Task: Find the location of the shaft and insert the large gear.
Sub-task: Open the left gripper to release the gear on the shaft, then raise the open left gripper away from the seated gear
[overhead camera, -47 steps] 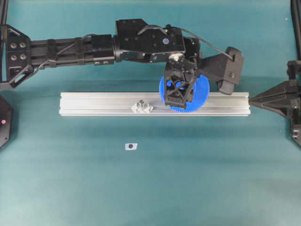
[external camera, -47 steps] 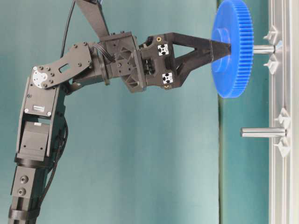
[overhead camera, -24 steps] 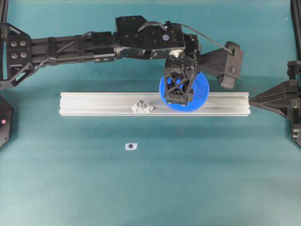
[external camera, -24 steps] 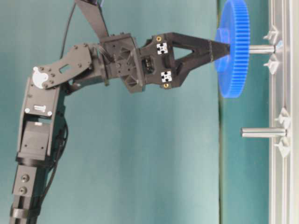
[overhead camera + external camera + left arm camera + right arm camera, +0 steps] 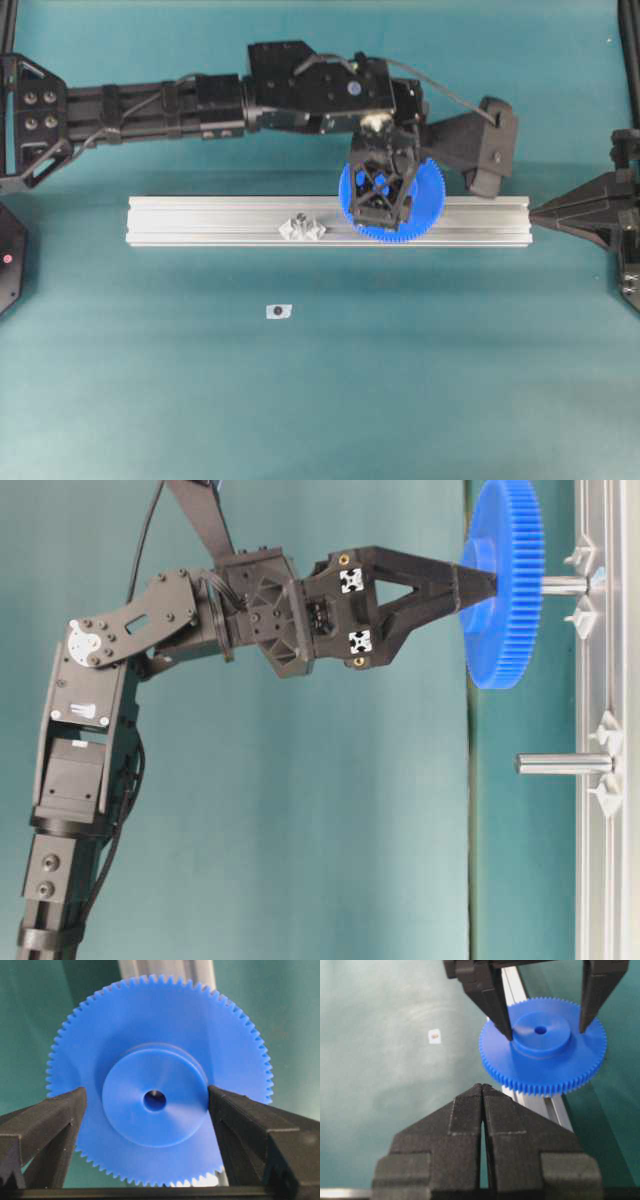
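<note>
Two arms: left arm stretched over rail [image 5: 200,220], wrist bent down, left gripper [image 5: 150,1105] spread wide, fingers flanking hub of blue gear [image 5: 425,205] threaded on shaft [image 5: 562,584]. Right gripper [image 5: 483,1105] closed, empty, parked aside.

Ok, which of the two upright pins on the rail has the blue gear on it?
The shaft nearer the top of the table-level view; the large gear sits on it. The other pin is bare.

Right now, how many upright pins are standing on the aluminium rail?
2. The shaft carries the large gear; the second pin stands bare further along the aluminium rail. Nothing suggests more are hidden.
</note>
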Available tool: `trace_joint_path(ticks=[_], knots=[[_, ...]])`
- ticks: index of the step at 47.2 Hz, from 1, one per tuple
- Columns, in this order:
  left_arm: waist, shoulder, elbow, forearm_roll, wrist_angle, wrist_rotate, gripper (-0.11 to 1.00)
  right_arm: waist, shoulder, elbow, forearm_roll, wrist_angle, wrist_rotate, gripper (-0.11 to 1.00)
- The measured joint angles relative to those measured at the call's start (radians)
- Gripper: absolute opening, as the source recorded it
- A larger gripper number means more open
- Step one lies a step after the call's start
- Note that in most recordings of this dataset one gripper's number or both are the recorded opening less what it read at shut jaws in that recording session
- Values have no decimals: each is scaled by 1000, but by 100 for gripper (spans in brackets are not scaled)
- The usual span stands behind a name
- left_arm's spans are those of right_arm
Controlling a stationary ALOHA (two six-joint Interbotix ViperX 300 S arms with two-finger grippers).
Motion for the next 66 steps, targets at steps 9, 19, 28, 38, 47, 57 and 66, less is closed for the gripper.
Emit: trace_joint_path(ticks=[9,19,28,38,47,57,66], knots=[[-18,0,-18,3,5,-58,91,0,0,0,0,0,0,-2],[-20,0,-26,2,8,-60,91,-2,0,0,-2,0,0,-2],[-18,0,-26,3,9,-60,91,0,0,0,0,0,0,-2],[-18,0,-31,3,11,-66,91,0,0,-2,0,0,0,-2],[-20,0,-57,2,41,-72,91,-2,0,0,0,0,0,-2],[-21,0,-95,2,107,-74,91,0,0,0,0,0,0,-2],[-21,9,-141,2,129,-75,91,-2,0,0,0,-2,0,-2]])
